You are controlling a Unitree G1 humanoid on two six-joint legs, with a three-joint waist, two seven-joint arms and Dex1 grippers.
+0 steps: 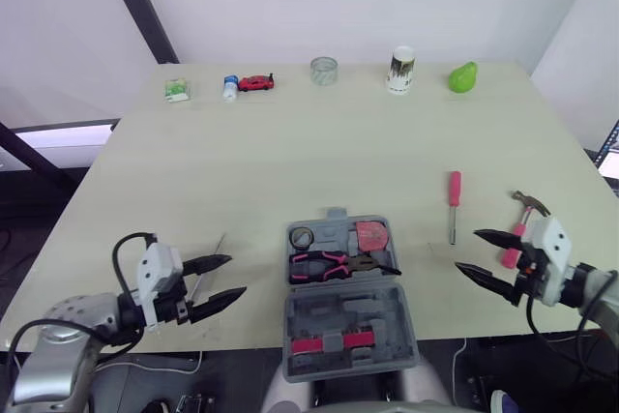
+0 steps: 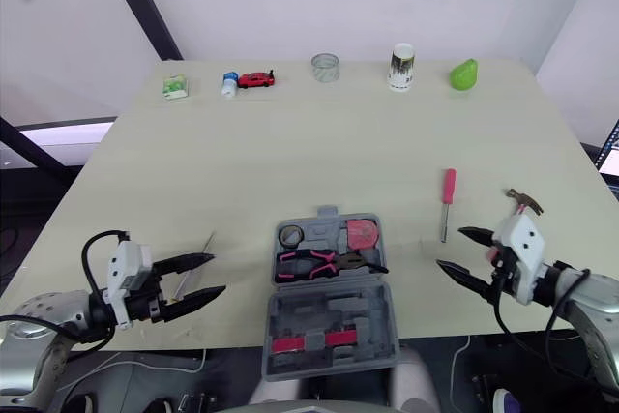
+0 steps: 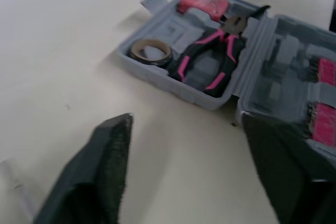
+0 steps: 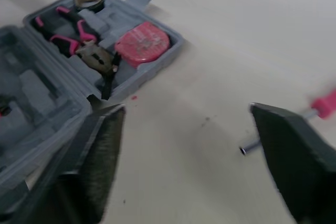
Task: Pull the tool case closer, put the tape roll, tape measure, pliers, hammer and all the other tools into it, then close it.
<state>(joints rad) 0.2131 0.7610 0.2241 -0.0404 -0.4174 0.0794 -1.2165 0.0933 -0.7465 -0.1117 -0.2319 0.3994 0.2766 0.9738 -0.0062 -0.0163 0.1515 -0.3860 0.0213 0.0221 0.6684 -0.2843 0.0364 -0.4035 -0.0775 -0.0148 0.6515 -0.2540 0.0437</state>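
The grey tool case (image 1: 311,289) lies open at the table's front middle, its lid (image 1: 348,331) reaching past the front edge. In its tray are the tape roll (image 1: 302,237), the red tape measure (image 1: 371,235) and the pink-handled pliers (image 1: 338,264). A pink-handled screwdriver (image 1: 453,202) lies right of the case. The hammer (image 1: 525,212) is at the far right, partly behind my right gripper (image 1: 484,256), which hovers open and empty. My left gripper (image 1: 221,282) is open and empty left of the case, beside a thin metal tool (image 1: 208,263).
Along the table's back edge stand a green box (image 1: 176,90), a small bottle with a red toy car (image 1: 253,83), a clear jar (image 1: 324,70), a cup (image 1: 401,69) and a green pear-shaped object (image 1: 463,76). A dark pole (image 1: 135,2) rises at the back left.
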